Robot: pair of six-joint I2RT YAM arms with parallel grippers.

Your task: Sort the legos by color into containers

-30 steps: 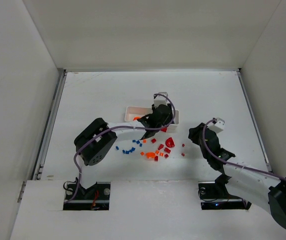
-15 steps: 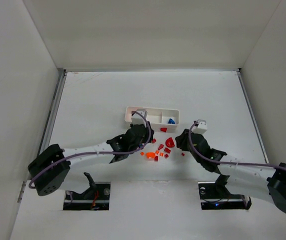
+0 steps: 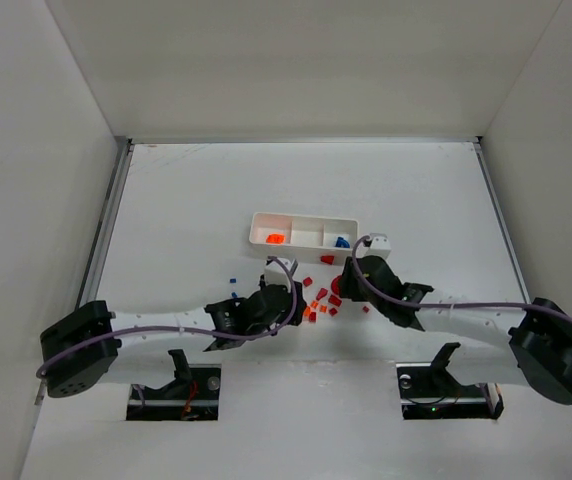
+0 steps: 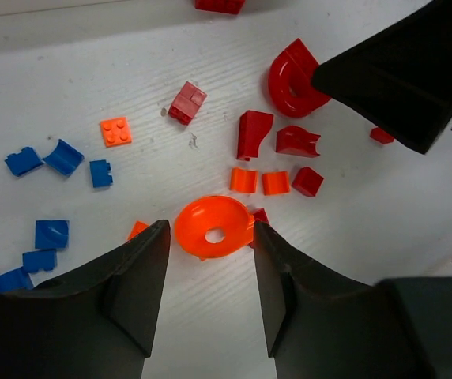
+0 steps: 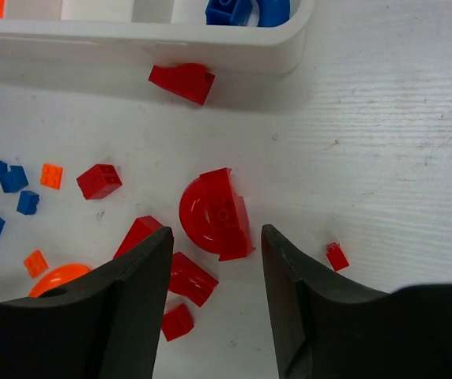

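Observation:
The white tray (image 3: 304, 219) has an orange piece (image 3: 275, 239) in its left compartment and blue pieces (image 3: 341, 241) in its right one. Loose red, orange and blue legos (image 3: 318, 300) lie in front of it. My left gripper (image 3: 296, 303) is open and empty. In the left wrist view an orange round dish piece (image 4: 214, 227) lies just beyond the left gripper (image 4: 210, 264). My right gripper (image 3: 346, 285) is open and empty. In the right wrist view a red half-round piece (image 5: 214, 213) lies just beyond the right gripper (image 5: 214, 264).
Blue bricks (image 4: 52, 158) lie left of the pile, small red pieces (image 4: 277, 142) in its middle. A red wedge (image 5: 182, 81) rests against the tray's front wall (image 5: 131, 43). A tiny red brick (image 5: 337, 257) lies apart at the right. The two grippers are close together.
My left arm has left the tray and come down over the pile, showing an orange piece in the left compartment. My right arm has swung left to the red half-round piece.

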